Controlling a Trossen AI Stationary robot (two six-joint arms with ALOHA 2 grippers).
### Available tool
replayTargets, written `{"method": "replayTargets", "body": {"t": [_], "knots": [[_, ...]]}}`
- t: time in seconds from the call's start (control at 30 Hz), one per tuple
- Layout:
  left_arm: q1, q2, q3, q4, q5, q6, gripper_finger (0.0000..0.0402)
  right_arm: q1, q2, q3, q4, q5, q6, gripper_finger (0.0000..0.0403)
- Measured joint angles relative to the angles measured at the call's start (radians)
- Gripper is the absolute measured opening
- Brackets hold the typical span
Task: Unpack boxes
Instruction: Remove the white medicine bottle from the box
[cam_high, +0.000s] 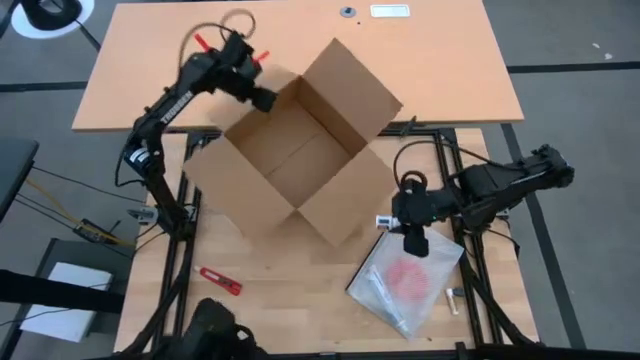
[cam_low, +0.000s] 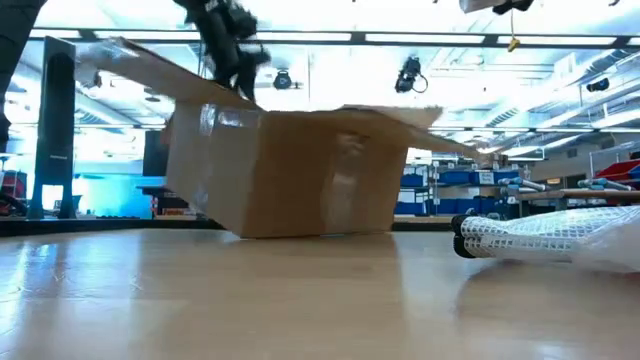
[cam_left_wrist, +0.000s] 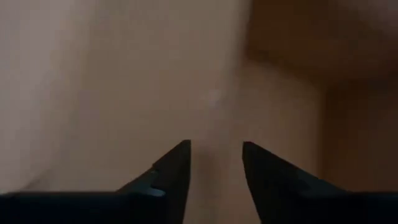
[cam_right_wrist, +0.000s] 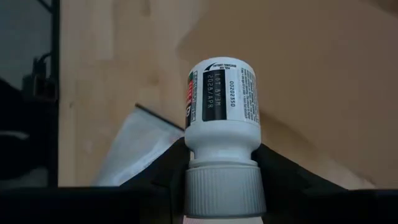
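High view, and there's the cardboard box (cam_high: 300, 150) sitting mid-table, turned corner-on, all four flaps splayed out and the inside looking bare. It reads as light, stiff corrugated board: a flap will bend at its crease, so my pick for a hold would be a flap edge or the rim of a wall, not the broad smooth sides, which look slick where the clear tape runs.

At the box's far-left corner, the left gripper (cam_high: 262, 98) sits by the flap; its wrist view shows the two fingers apart with only blurred brown board between them, gripping nothing that I can see.

Out to the right, just off the near-right flap, the right gripper (cam_high: 414, 238) is clamped on a small white bottle (cam_right_wrist: 221, 118), held at the ribbed cap, hovering over a clear plastic bag (cam_high: 405, 280) lying on the table.

Nearer the front edge lies a small red tool (cam_high: 219, 281). The low view hides the box's interior completely, and the left gripper shows above its left flap.
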Motion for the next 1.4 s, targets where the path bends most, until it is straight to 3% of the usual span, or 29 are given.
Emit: {"method": "replayTargets", "body": {"t": [0.1, 0.23, 0.3, 0.37, 0.43, 0.5, 0.67, 0.8, 0.97, 1.23, 1.4], "knots": [[-0.04, -0.019, 0.119, 0.018, -0.017, -0.008, 0.0182, 0.043, 0.011, -0.032, 0.025, -0.001, -0.005, 0.014], [-0.084, -0.02, 0.235, 0.024, -0.145, 0.026, 0.0189, 0.079, 0.023, -0.122, 0.086, -0.002, 0.017, 0.014], [-0.088, -0.019, 0.263, 0.022, -0.094, -0.005, 0.019, 0.091, 0.032, -0.185, 0.15, -0.002, 0.021, 0.014], [-0.119, -0.031, 0.277, 0.022, 0.03, -0.028, 0.019, 0.093, 0.042, -0.253, 0.229, -0.003, -0.008, 0.014], [-0.202, -0.044, 0.279, 0.026, 0.118, -0.05, 0.0188, 0.093, 0.055, -0.321, 0.33, -0.004, -0.071, 0.014], [-0.303, -0.049, 0.28, 0.022, 0.142, -0.054, 0.0187, 0.082, 0.076, -0.383, 0.41, -0.006, -0.156, 0.014], [-0.556, -0.053, 0.265, -0.041, 0.017, -0.058, 0.0186, 0.025, 0.166, -0.479, 0.558, 0.001, -0.345, 0.0141], [-0.723, -0.051, 0.201, -0.042, -0.061, -0.137, 0.0186, -0.045, 0.263, -0.513, 0.688, 0.001, -0.48, 0.0146], [-0.881, -0.052, 0.024, 0.066, -0.019, -0.217, 0.0186, -0.096, 0.379, -0.517, 0.748, -0.075, -0.603, 0.014], [-1.079, -0.05, -0.307, 0.413, 0.046, -0.268, 0.0185, -0.101, 0.432, -0.515, 0.742, -0.092, -0.574, 0.0143], [-1.098, -0.05, -0.485, 0.616, 0.073, -0.273, 0.0185, -0.101, 0.432, -0.515, 0.741, -0.092, -0.555, 0.0139]]}}
